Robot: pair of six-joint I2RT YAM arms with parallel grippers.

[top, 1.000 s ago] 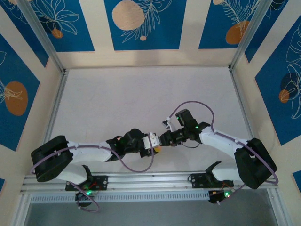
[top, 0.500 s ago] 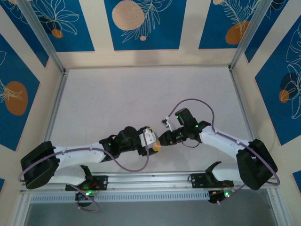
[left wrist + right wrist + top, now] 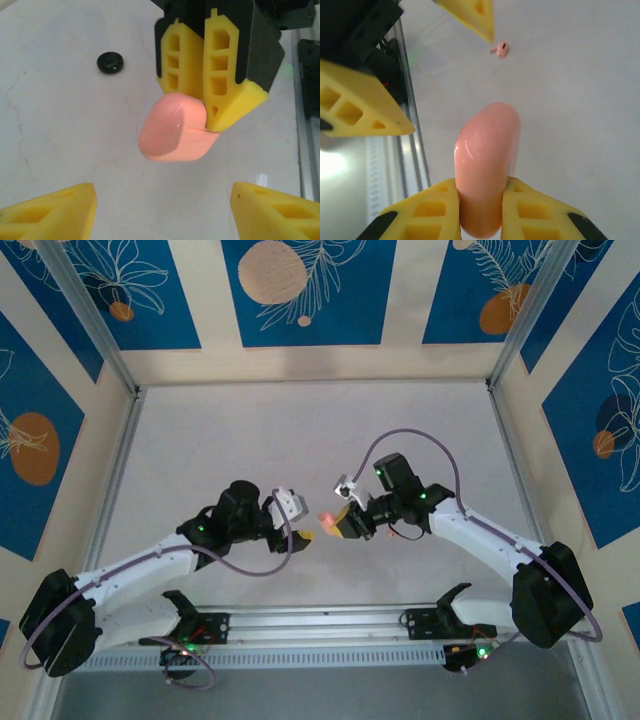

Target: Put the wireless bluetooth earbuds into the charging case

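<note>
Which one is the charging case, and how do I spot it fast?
Over the white table, just in from the front rail and about midway across, the right end effector is shut on the charging case. It is a smooth, glossy pink pebble with a thin seam, rounded where the yellow fingers gripping it are angular and hollow-celled.

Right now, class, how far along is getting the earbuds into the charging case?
Done: the right gripper is shut on the pink charging case. In hand: the left gripper stands open facing it, empty. Left: the case's lid looks closed, one pink earbud lies loose on the table, not yet inserted; a small black piece lies there too.
</note>
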